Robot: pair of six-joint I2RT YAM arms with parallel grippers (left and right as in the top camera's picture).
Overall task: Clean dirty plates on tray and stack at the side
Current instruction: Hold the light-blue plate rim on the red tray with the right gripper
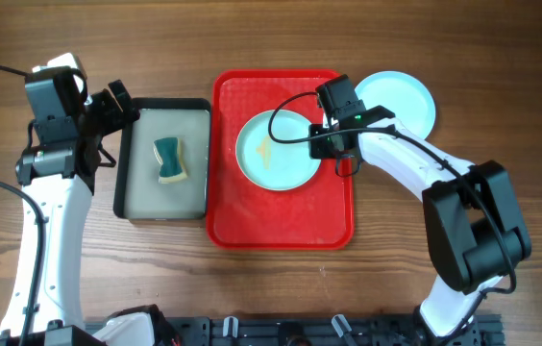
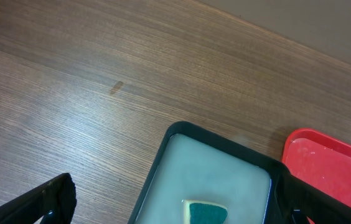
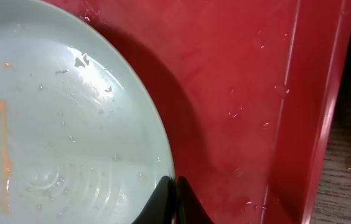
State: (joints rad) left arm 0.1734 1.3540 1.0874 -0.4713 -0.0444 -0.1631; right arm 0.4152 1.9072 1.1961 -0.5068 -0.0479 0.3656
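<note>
A pale mint plate (image 1: 273,150) with an orange smear lies on the red tray (image 1: 281,216). It fills the left of the right wrist view (image 3: 57,124), wet and smeared. My right gripper (image 1: 333,144) is shut on this plate's right rim (image 3: 174,186), one finger inside and one outside. A second mint plate (image 1: 404,96) lies on the table right of the tray. My left gripper (image 1: 122,111) is open above the left end of the black-rimmed tray, holding nothing; its fingers (image 2: 175,211) are left of the sponge (image 2: 205,211).
A black-rimmed tray (image 1: 163,207) with grey inside stands left of the red tray and holds a green and yellow sponge (image 1: 169,160). Bare wooden table (image 1: 252,38) lies around both trays. The red tray's right rim (image 3: 315,112) runs beside the second plate.
</note>
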